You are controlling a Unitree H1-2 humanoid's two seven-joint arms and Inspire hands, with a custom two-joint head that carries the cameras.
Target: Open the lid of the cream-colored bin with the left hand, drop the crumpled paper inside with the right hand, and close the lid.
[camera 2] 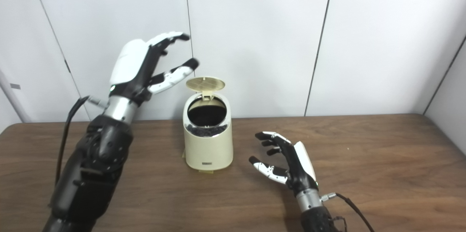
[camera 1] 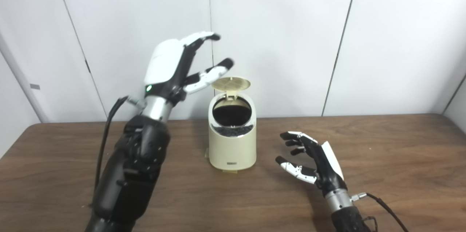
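The left hand [camera 1: 174,66] hangs raised in the air with its fingers spread and nothing in them, released. Just to its right and a little lower stands the lid [camera 1: 230,83], tipped up on its hinge at the back of the bin [camera 1: 232,141]. The thumb tip sits close to the lid's edge, though whether it touches cannot be told. That height and closeness make sense if the hand is there to deal with the lid: it is placed above and in front of the lid, from where it could reach behind and swing the lid shut.

The bin's mouth faces the front, dark inside, with something dark and bumpy low at its front edge; what that is cannot be made out. No crumpled paper shows anywhere in either view, neither on the table [camera 1: 382,159] nor in a hand, so it may already lie inside, out of sight.

The right hand [camera 1: 313,162] rests low over the table, to the right of the bin and clear of it, fingers loosely curled toward the bin and holding nothing. Lying apart like that, it leaves the mouth free.

Judging by this, closing the lid is what remains. The bin looks light, so a hard push could tip it.
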